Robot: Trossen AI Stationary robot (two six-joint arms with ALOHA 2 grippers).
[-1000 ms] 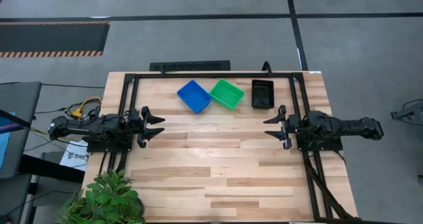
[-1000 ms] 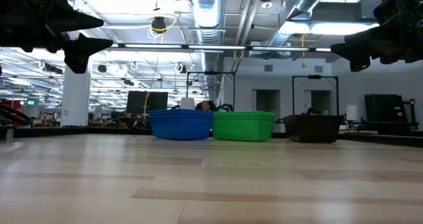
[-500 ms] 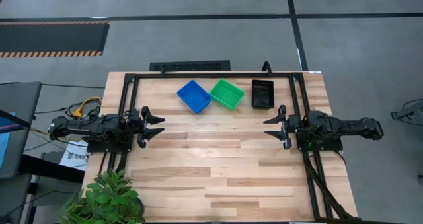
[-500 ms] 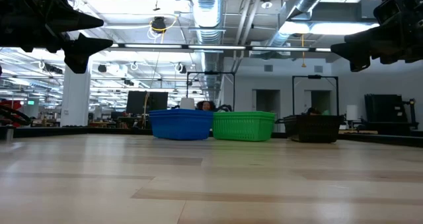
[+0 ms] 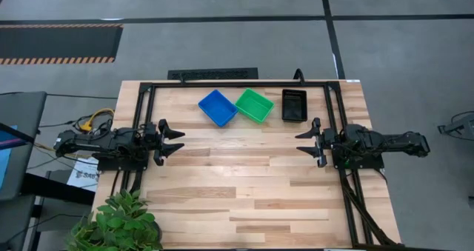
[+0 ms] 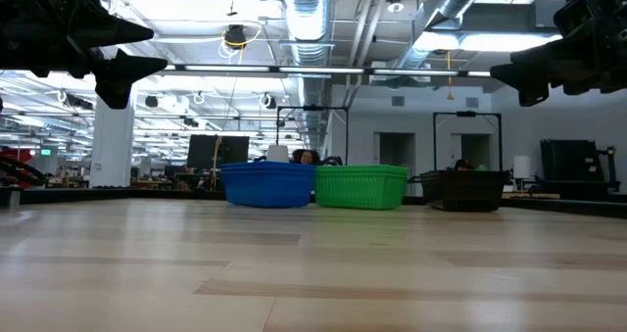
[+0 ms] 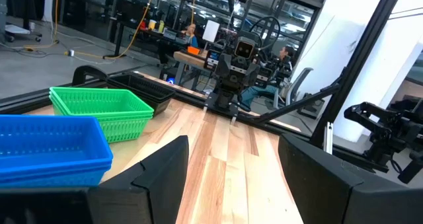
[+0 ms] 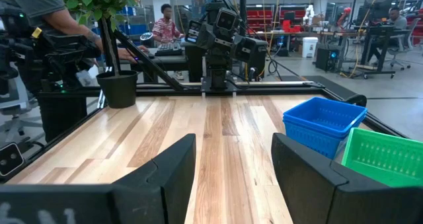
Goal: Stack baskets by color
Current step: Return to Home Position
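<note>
Presently, three nested piles of baskets are recorded along the table's far edge.

- Blue stack [image 5: 218, 107]: bright blue mesh-sided trays, set askew to the table edge; layered rims are seen in the left wrist view. Of the three, it is placed nearest the left jaws, ahead of them and off to one side, well apart.
- Green stack [image 5: 254, 105]: bright green, likewise mesh-walled and turned askew, one corner close beside the blue stack. It is placed between the two pairs of jaws, to the far side of the line joining them.
- Black stack [image 5: 294, 105]: black, set square to the edge, apart from the green. It is placed nearest the right jaws, well clear of them.
- Left gripper [image 5: 180, 141]: held above the table's left side, jaws spread wide, nothing between them.
- Right gripper [image 5: 300, 143]: held above the right side, facing the left one, jaws likewise spread and empty.
- Table [image 5: 244, 192]: pale wooden planks within a black frame.
- Potted plant [image 5: 118, 221]: noted at the near left corner.
</note>
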